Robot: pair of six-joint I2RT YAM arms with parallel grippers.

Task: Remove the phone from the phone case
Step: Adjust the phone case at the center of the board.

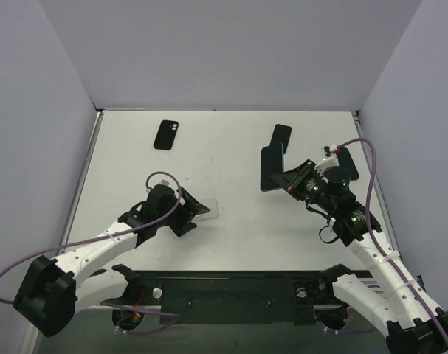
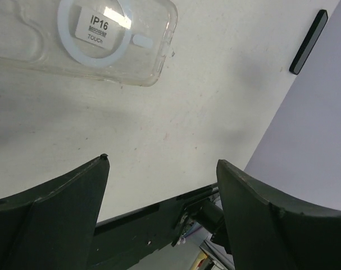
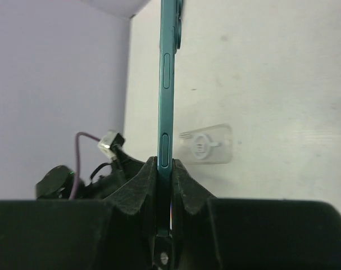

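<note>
My right pincer point(image 3: 166, 169) clamps the teal phone point(image 3: 166, 84), well apart from the empty clear case point(image 2: 74, 50). My left pincer point(image 2: 162, 163) gapes wide beside it. Extraction looks done.

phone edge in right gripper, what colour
Teal phone, best seen in right wrist view.

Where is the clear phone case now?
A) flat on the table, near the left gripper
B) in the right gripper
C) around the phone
A: the clear case lies empty on the table before the open left gripper, while the right gripper grips the bare phone.
</note>
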